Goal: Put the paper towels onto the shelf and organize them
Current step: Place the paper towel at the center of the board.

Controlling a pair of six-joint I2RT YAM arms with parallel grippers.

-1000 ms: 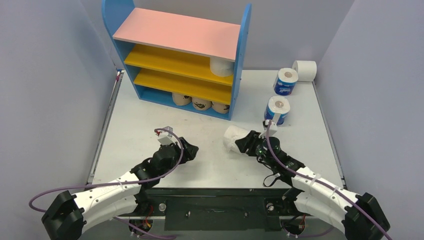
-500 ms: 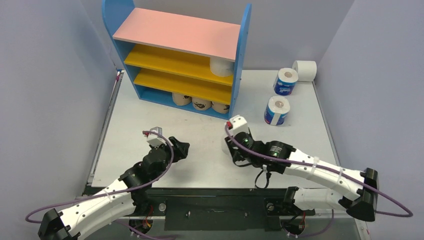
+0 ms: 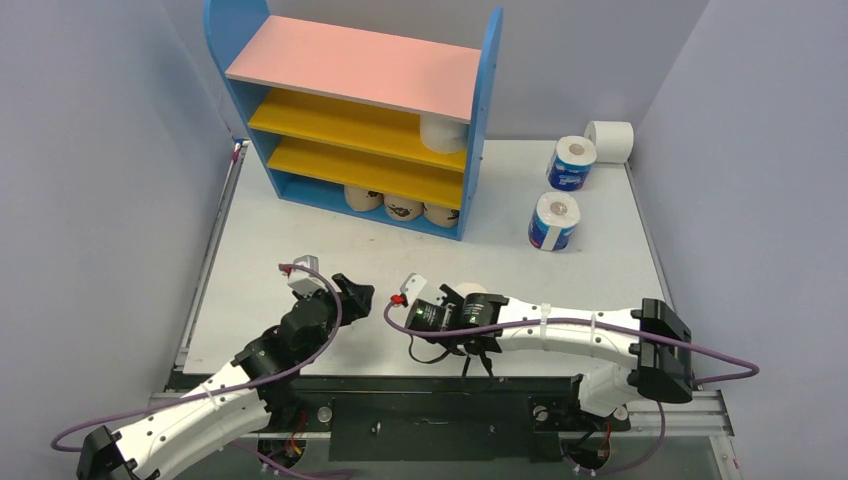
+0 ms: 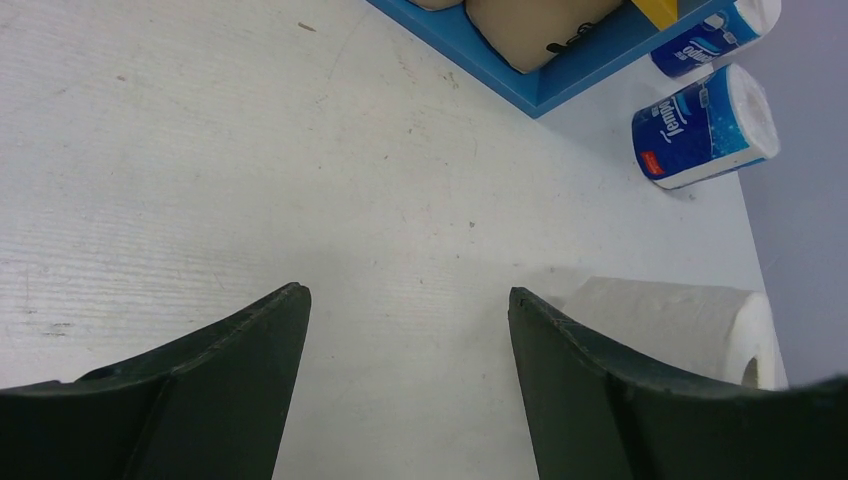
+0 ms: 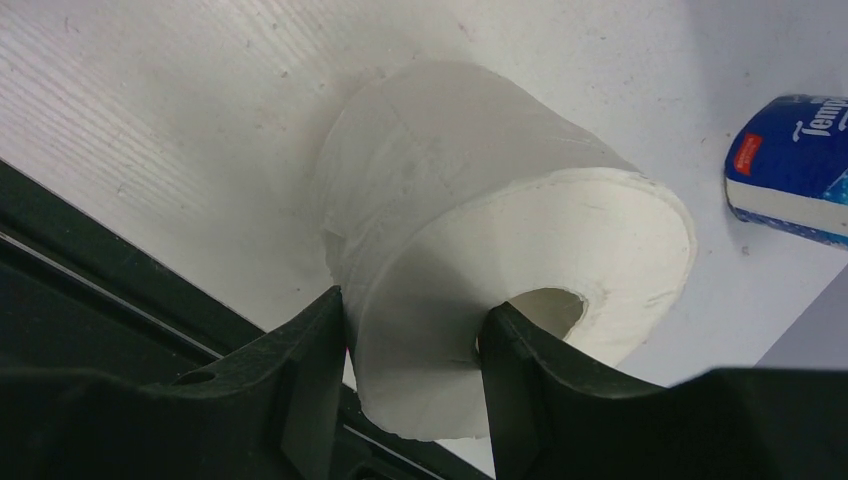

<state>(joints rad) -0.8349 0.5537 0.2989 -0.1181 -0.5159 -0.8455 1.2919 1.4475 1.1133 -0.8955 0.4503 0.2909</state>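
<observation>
My right gripper is shut on a plain white roll, near the table's front edge. In the right wrist view one finger sits in the core and one outside on the roll, gripper. My left gripper is open and empty over bare table, left of that roll. The shelf stands at the back left. A white roll is on its upper yellow shelf, at the right end. Three tan rolls sit on its blue base.
Two blue-wrapped rolls stand upright right of the shelf, and a white roll lies in the far right corner. Grey walls close in both sides. A black rail runs along the near edge.
My right arm has swung left and back towards the near edge, carrying the white roll. My left gripper has drawn back slightly to the left.
</observation>
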